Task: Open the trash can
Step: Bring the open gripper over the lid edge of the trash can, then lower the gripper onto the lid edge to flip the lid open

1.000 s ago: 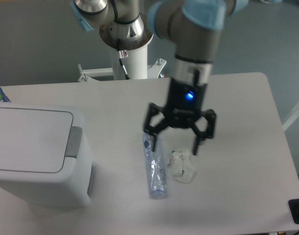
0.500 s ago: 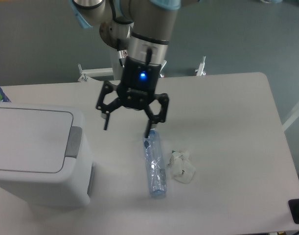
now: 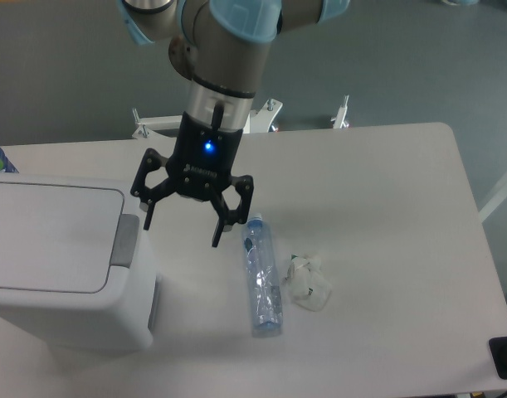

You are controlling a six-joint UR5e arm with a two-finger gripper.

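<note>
The hand (image 3: 182,225) hangs above the white surface (image 3: 386,191) with its two black fingers (image 3: 221,225) spread wide and nothing between them, a blue light glowing on its body. It sits just to the right of the trash can (image 3: 66,261), which stands at the left edge of the surface with its flat lid (image 3: 50,236) down and closed. The grey push-button tab (image 3: 125,240) on the can's right side lies just below and beside the left fingertip; whether they touch cannot be told. To the right of the hand, a clear plastic bottle (image 3: 261,275) lies on its side, running lengthwise toward the front edge, its upper end close to the right finger. A crumpled white wrapper (image 3: 309,283) rests just beside the bottle on its right.
</note>
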